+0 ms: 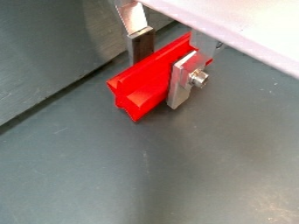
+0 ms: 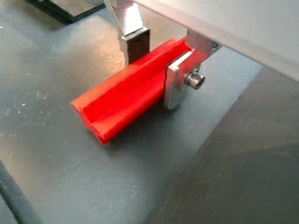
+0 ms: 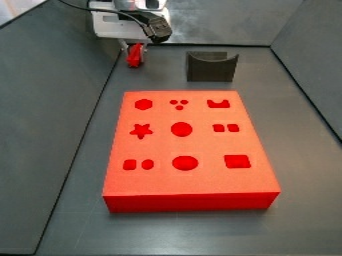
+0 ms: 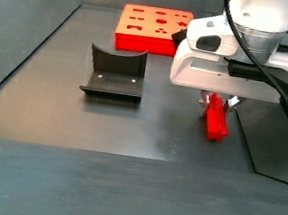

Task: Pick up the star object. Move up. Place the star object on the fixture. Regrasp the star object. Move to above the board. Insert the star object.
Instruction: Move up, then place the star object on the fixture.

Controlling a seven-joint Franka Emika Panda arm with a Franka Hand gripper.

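The hand clamps its silver fingers on the star near one end, low over the floor and apparently just clear, well apart from the fixture and board, probably to carry it fixtureward.

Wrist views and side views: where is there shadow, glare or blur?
In both wrist views, the tool casts a soft shadow beside the star object, and its near body is blurred; in a side view, the board is evenly lit, without glare.
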